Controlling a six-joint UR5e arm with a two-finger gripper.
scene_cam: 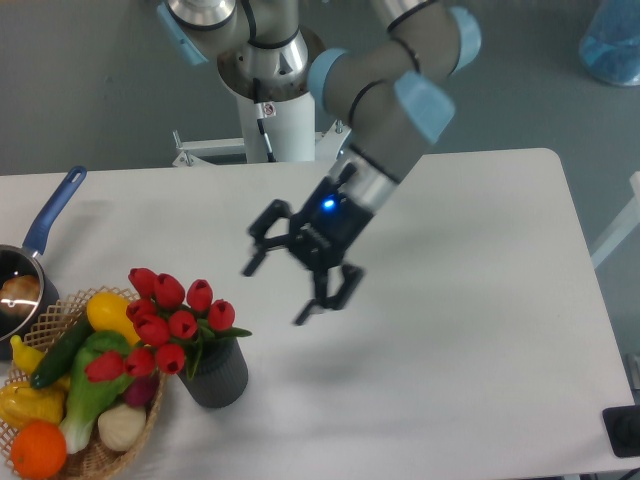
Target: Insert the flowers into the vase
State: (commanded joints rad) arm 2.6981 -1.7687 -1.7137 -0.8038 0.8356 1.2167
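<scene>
Now the fingers [262, 252] hang spread and empty, apart from the flowers [170, 320] in the vase [218, 375].

The green stems of the bunch of red tulip flowers [165, 320] are hidden inside the short dark grey ribbed vase [218, 376], whose round mouth is covered by leaves and buds. The black two-finger gripper [285, 288] is smeared by motion blur, so its fingertip edges are hard to make out. At the left edge, the blue-handled steel saucepan [22, 285] and the woven wicker basket [95, 462] of vegetables are both cut off.
</scene>
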